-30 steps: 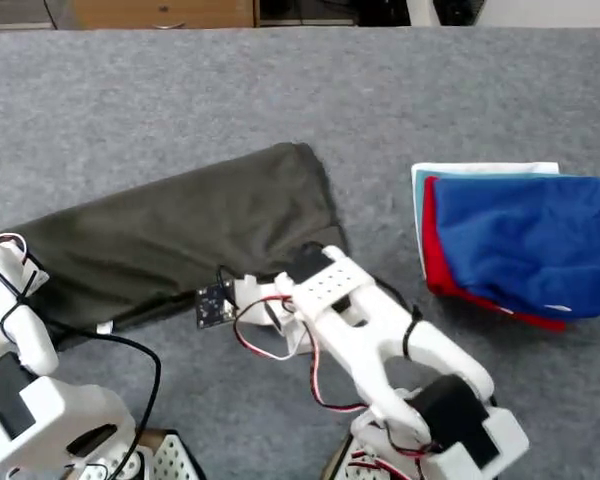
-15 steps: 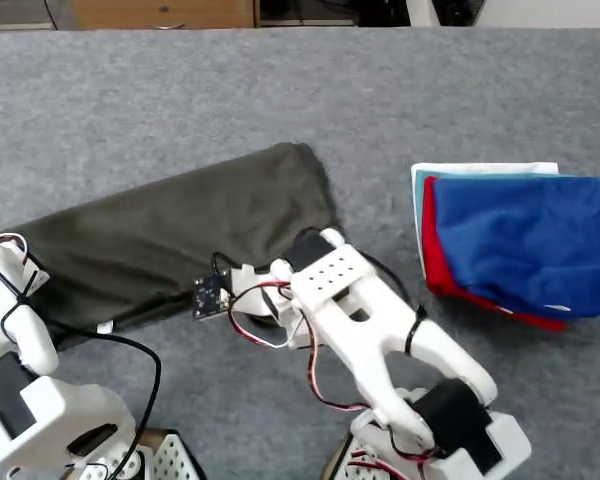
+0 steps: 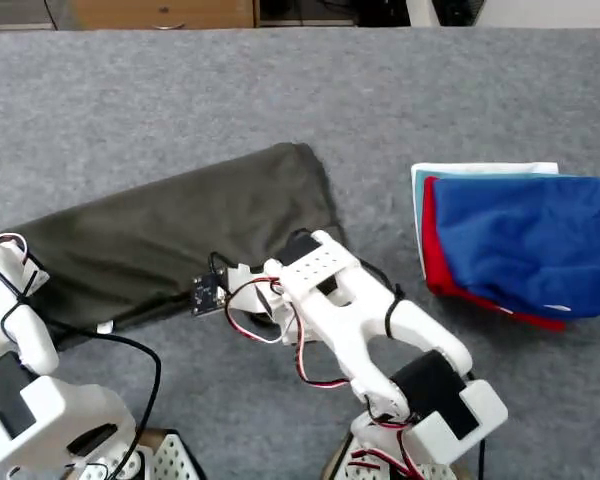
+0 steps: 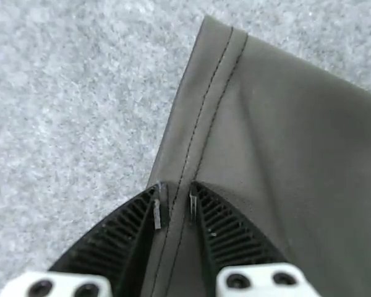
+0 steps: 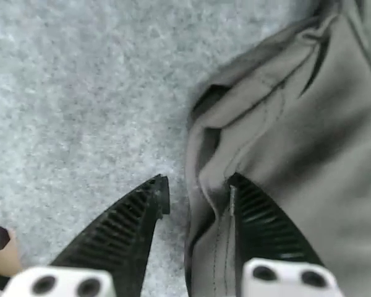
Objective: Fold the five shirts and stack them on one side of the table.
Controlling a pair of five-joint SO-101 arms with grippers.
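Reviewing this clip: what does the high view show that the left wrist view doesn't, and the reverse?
High view, beyond the wrist view: the folded stack, blue on top, on the right arm's side of the table; the right arm over the near edge of the dark shirt; most of the shirt's outline. Left wrist view, beyond the high view: the left tool shut on the shirt's stitched hem near a corner. Both: the dark shirt and the grey table covering.
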